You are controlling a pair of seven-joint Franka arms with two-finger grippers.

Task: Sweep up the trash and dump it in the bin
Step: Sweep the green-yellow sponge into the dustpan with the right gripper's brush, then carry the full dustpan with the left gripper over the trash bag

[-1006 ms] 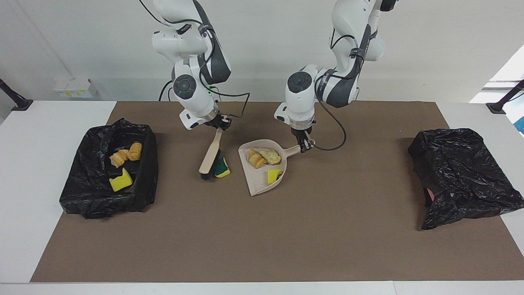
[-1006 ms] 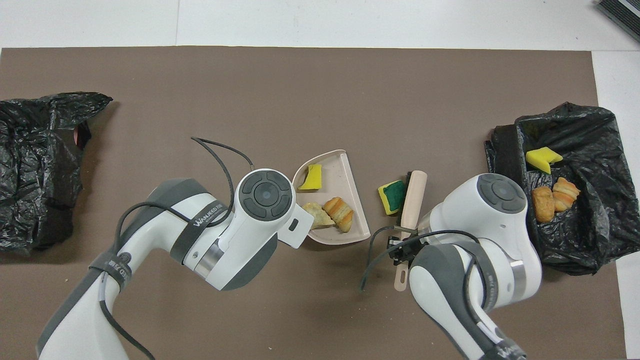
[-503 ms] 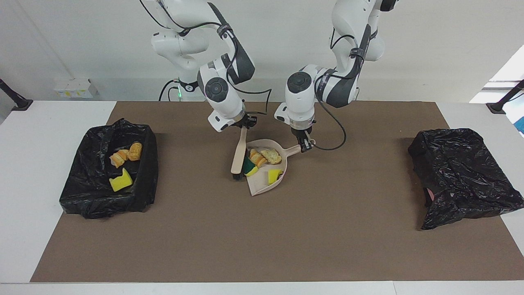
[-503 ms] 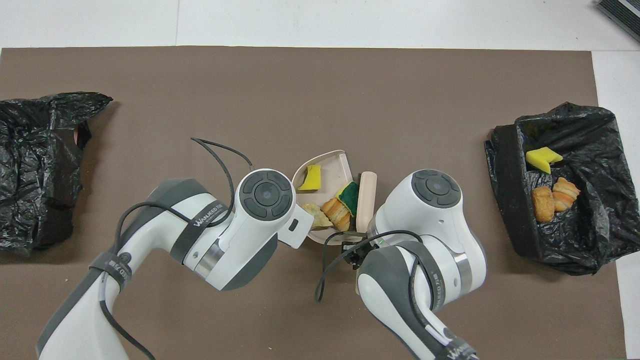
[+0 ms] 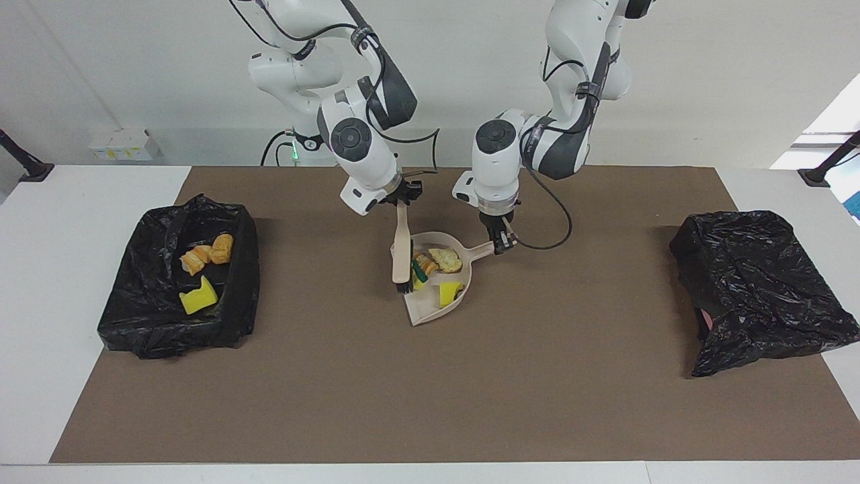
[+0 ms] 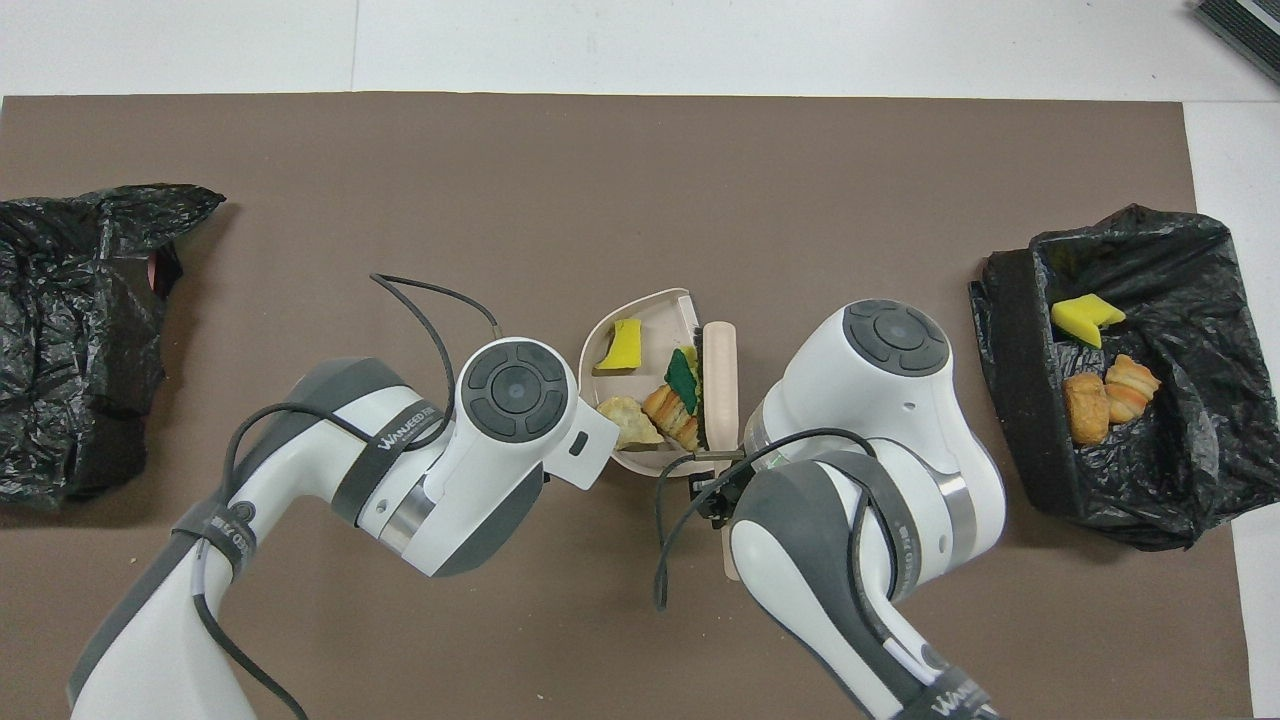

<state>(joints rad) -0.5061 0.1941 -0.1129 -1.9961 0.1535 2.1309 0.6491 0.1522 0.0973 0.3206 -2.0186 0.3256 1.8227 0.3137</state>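
Now that my right tool, clamped on the beige plastic brush, has pushed the last green-and-yellow sponge scrap into the smooth beige dustpan, the brown mat looks swept. My left tool grips the pan's handle. Dumping into the crinkly black-lined bin seems next.

In the overhead view the left arm's wrist hides the dustpan handle and its gripper, while the right arm covers the brush handle.
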